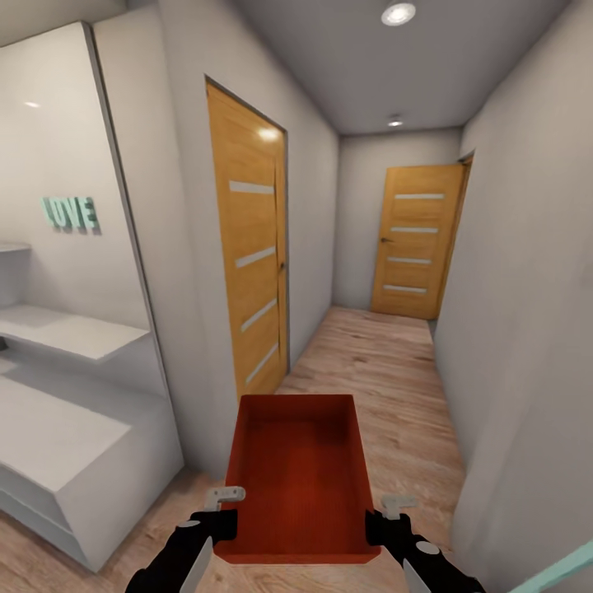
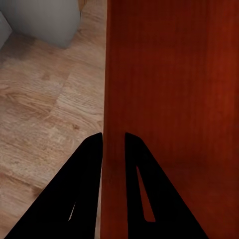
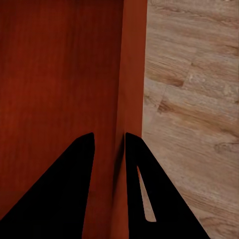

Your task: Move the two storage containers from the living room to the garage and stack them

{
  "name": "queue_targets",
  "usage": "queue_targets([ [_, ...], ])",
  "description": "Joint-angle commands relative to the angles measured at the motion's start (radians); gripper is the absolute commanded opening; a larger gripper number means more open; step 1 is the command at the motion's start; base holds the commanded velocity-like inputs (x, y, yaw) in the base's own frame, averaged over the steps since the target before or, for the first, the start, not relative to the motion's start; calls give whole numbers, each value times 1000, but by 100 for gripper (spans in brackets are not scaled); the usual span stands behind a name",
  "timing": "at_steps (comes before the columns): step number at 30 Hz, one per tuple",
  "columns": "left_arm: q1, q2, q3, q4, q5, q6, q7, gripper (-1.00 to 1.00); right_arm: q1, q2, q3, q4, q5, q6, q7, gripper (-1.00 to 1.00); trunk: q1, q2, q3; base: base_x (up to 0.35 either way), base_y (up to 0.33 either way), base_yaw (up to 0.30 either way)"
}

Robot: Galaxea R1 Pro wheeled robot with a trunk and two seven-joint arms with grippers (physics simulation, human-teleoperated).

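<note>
Storage container [image 1: 298,478] carried in hallway, left jaws and right jaws clamping its side walls.

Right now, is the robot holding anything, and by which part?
Yes, one storage container, carried by both arms: the left gripper pinches its left side wall, the right gripper its right side wall.

A: Corridor contents? Light wood plank floor [image 1: 387,362], plain grey walls [image 1: 527,313]; slatted orange-brown wooden door [image 1: 251,272] on the left wall.

B: A matching second door [image 1: 416,240] closes the far end. White stepped shelf unit [image 1: 62,428] at left, mint "LOVE" letters [image 1: 71,213] above.
</note>
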Motion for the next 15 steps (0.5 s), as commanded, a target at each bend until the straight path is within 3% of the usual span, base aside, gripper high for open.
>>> queue_targets([
  [1, 0, 35, 15, 0, -15, 7, 10, -100, 0, -7, 28, -2, -8, -3, 8, -100, 1, -1, 0, 329, 14, -16],
  [5, -1, 35, 15, 0, -15, 7, 10, -100, 0, -7, 28, -2, -8, -3, 8, -100, 1, -1, 0, 329, 5, -146],
  [15, 0, 35, 15, 0, -15, 7, 10, -100, 0, -7, 28, -2, -8, -3, 8, -100, 1, -1, 0, 329, 0, -269],
])
